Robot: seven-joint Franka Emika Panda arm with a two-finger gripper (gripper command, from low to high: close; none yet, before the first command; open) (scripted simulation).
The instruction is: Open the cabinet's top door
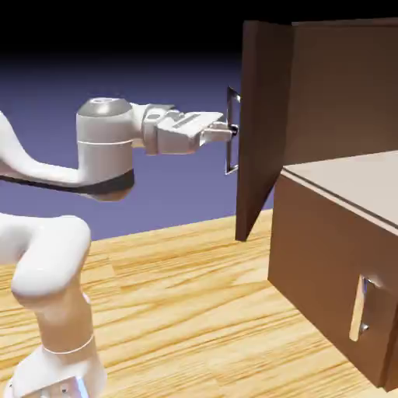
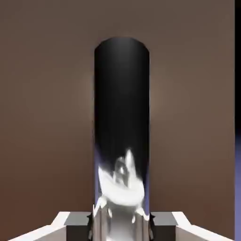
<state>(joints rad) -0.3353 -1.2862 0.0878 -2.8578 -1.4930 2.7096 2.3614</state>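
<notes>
The top door [image 1: 260,124] stands swung well out from the cabinet [image 1: 342,93], its panel edge-on to the exterior view and reaching toward the left of the scene, with its lower corner hanging well above the wooden table [image 1: 194,303]. On its outer face sits the vertical silver bar handle [image 1: 232,132]. The gripper [image 1: 231,130] is clamped on that bar, its jaws drawn narrow around it about midway up. In the hand view the bar [image 2: 121,117] fills the middle as a dark, shiny column against the brown door panel [image 2: 47,117], with the two grey fingertips [image 2: 77,226] pressed against its sides at the bottom edge.

The hand is held level, pointing right toward the door. The wrist behind it is a round white and grey joint, and the forearm runs left from there, nearly horizontal. The lower arm segments fold down at the near left to the base on the table.

Below the open door, the shorter lower door [image 1: 326,272] is closed, its own silver handle [image 1: 360,311] at the near right.
</notes>
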